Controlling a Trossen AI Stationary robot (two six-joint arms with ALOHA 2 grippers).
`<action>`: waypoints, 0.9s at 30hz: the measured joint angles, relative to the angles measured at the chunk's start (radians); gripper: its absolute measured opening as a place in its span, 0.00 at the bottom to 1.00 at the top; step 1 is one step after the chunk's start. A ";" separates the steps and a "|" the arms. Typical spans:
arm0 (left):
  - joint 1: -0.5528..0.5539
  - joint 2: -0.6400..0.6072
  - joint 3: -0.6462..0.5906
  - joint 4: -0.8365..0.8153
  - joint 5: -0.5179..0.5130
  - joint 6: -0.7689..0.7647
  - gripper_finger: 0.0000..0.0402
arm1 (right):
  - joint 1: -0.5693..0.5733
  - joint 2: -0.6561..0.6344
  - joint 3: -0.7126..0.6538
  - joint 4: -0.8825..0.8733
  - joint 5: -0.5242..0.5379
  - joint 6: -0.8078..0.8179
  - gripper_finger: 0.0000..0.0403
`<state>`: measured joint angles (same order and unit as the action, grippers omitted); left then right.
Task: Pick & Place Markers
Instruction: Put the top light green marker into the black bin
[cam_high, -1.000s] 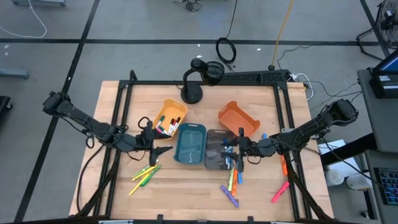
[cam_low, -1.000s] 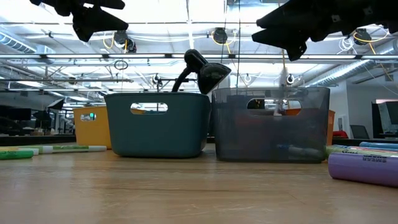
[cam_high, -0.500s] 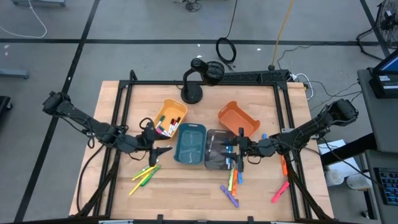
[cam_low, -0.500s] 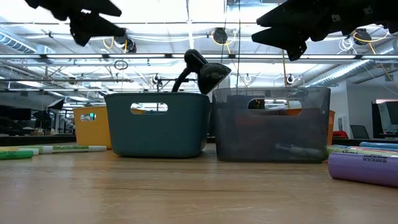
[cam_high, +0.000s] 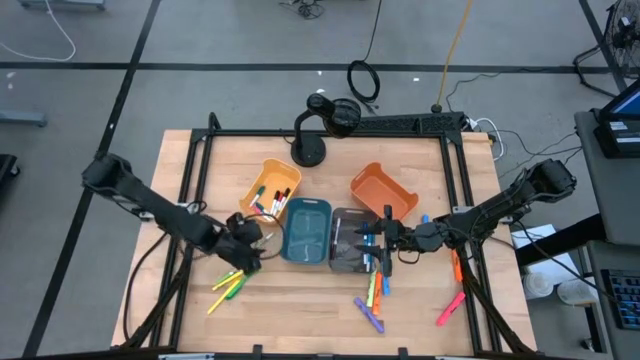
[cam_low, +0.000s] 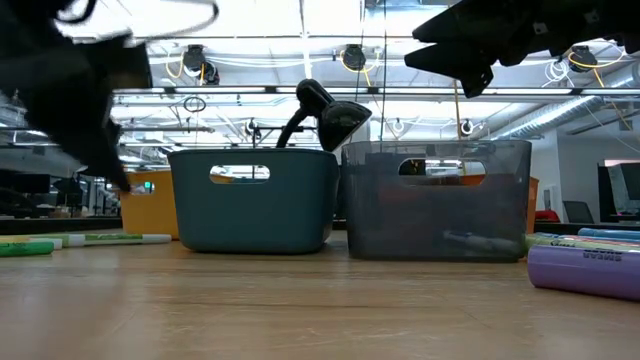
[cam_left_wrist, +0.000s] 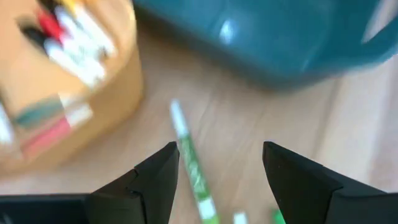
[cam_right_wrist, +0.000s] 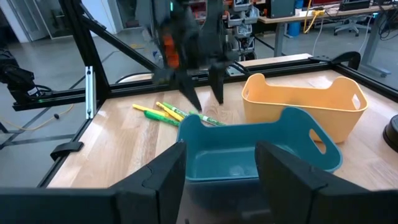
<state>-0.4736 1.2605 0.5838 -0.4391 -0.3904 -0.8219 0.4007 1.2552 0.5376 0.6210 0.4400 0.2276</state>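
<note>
Markers lie in several groups around the teal bin, which stands mid-table beside the grey bin. Left of the teal bin, toward the table's front edge, a few green and yellow markers rest on the wood. The left tool hangs just above that cluster, close to the teal bin's front left corner, fingers spread and holding nothing; its wrist view shows a green marker lying on the wood between the two fingers. Behind it, the yellow bin touches the teal bin's back left corner and holds red, white and dark markers.

On the far side of the teal bin, the right tool hovers over the grey bin, fingers apart, empty. Blue markers lie inside the grey bin. More markers lie on the table in front of the grey bin, with a purple marker nearest the front edge and a pink marker further right. The orange bin sits behind the grey one.
</note>
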 joint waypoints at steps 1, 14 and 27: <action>0.000 0.032 0.000 0.000 0.021 -0.016 0.59 | 0.000 0.000 0.000 0.000 0.000 0.000 0.45; 0.000 0.233 0.007 -0.005 0.108 -0.147 0.59 | 0.000 0.000 0.000 0.000 0.000 0.000 0.44; 0.001 0.233 0.004 -0.051 0.140 -0.237 0.29 | 0.000 0.000 0.000 -0.001 0.000 0.000 0.43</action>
<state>-0.4725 1.4935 0.5882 -0.4901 -0.2499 -1.0593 0.4011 1.2552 0.5377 0.6201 0.4400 0.2276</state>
